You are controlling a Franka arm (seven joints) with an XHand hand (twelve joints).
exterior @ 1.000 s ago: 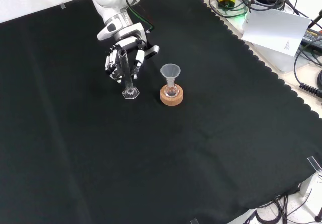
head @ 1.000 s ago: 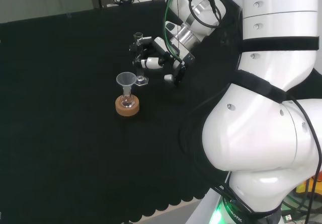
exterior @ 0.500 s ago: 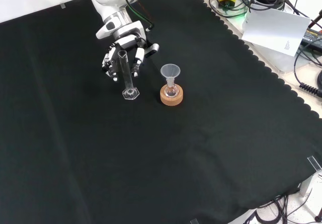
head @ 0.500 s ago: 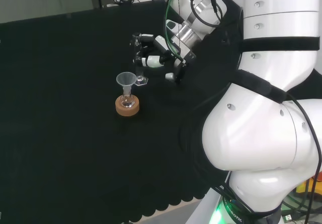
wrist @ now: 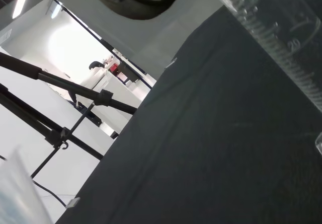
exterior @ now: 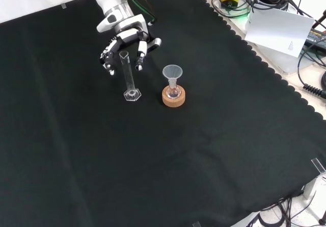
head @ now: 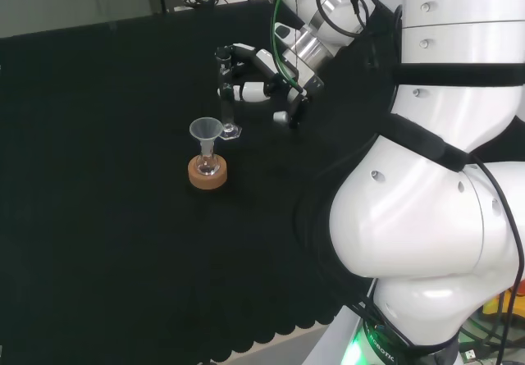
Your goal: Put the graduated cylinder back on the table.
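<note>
Now graduated cylinder (exterior: 128, 76) upright on cloth (exterior: 204, 150) (apart from funnel (exterior: 172, 73)); hand (exterior: 125, 41) spread behind, fingers clear.

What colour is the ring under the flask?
Tan cork, seen best in the front view: the ring under the flask.

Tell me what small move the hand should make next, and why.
Probably pull the hand up and away from the cylinder. In the front view the cylinder stands upright on its base on the cloth, beside the funnel, and the fingers are spread open around its top without gripping it. A straight retreat looks least likely to knock it over.
</note>
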